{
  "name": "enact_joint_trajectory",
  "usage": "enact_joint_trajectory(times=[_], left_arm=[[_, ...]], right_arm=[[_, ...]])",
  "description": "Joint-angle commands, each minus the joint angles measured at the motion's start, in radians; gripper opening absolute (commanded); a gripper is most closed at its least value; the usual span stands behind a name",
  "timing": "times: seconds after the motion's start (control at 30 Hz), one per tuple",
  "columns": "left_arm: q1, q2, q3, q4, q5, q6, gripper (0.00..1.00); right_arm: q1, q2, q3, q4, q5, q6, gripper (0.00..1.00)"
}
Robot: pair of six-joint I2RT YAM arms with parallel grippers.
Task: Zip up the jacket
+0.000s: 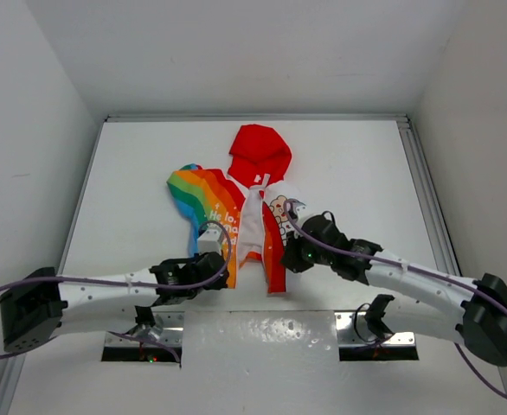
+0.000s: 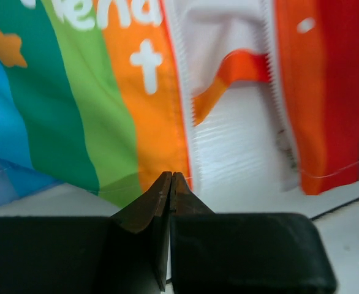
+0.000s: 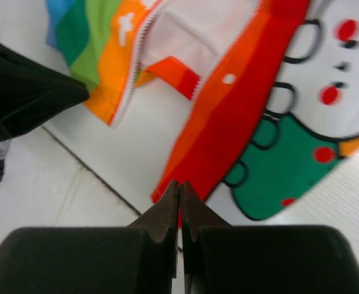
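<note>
The jacket (image 1: 208,206) lies flat on the white table with its front unzipped, red hood (image 1: 259,151) at the far end and rainbow panel on the left. My left gripper (image 1: 225,270) (image 2: 171,176) is shut, its tips over the bottom hem of the orange panel (image 2: 149,116), beside the left zipper teeth (image 2: 178,92). My right gripper (image 1: 288,259) (image 3: 179,184) is shut above the bottom corner of the red front edge (image 3: 228,122), with red fabric showing behind its tips. The cartoon print (image 3: 290,153) lies just to its right. The two front edges stand apart.
A shiny metal plate (image 1: 262,333) sits at the table's near edge between the arm bases. White walls close in the left, back and right sides, with a metal rail (image 1: 426,199) along the right. The left arm's dark body (image 3: 26,92) shows in the right wrist view.
</note>
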Motion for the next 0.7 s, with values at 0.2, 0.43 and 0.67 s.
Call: enact_joint_trajectory(times=[0.2, 0.43, 0.67], left_arm=[[0.016, -0.145, -0.008, -0.012, -0.059, -0.038, 0.0], [0.033, -0.272, 0.051, -0.15, -0.199, -0.041, 0.0], [0.037, -0.343, 0.038, -0.148, -0.187, -0.038, 0.0]], right_arm=[[0.153, 0.189, 0.017, 0.344, 0.017, 0.247, 0.1], [0.21, 0.412, 0.037, 0.497, 0.038, 0.332, 0.39], [0.218, 0.57, 0.024, 0.645, 0.06, 0.384, 0.4]])
